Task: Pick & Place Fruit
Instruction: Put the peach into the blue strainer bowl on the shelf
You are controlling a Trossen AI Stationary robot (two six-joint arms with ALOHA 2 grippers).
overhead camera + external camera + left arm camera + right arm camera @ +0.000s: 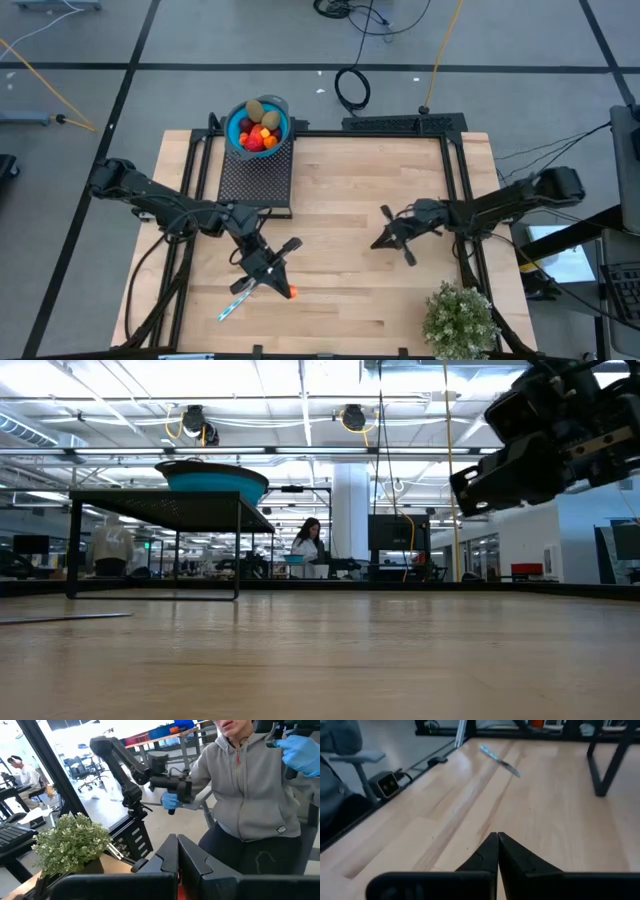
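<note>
— Two arms over the tabletop (350, 200); where is each gripper?

— The left gripper (280, 288) is raised near the front edge, left of the middle. Its fingers (192, 860) are pressed together, and a sliver of orange-red shows between them in the left wrist view. From above, a small orange fruit piece (291, 293) sits right at the fingertips; I cannot tell whether it is gripped or only touched.

— And the right one?

— The right gripper (378, 243) is right of the middle, well apart from the left one. Its fingers (512, 854) are clenched with nothing between them, bare wood below.

— Where is the rest of the fruit?

— In a blue bowl (283, 108) at the back left, on a black mesh stand (256, 180). It holds a heap: olive-brown ovals (257, 108), dark red round pieces (247, 126), and red and orange ones (262, 137). In the low view the bowl's rim (212, 478) shows on top of the stand, above the tabletop.

— Anything else lying about?

— A thin silver-blue stick (234, 302) lies just left of the left gripper, near the front edge. A bushy green plant (459, 318) stands at the front right corner. Beyond the table, a person in a grey hoodie (250, 790) with blue gloves sits close, seen from the left wrist.
</note>
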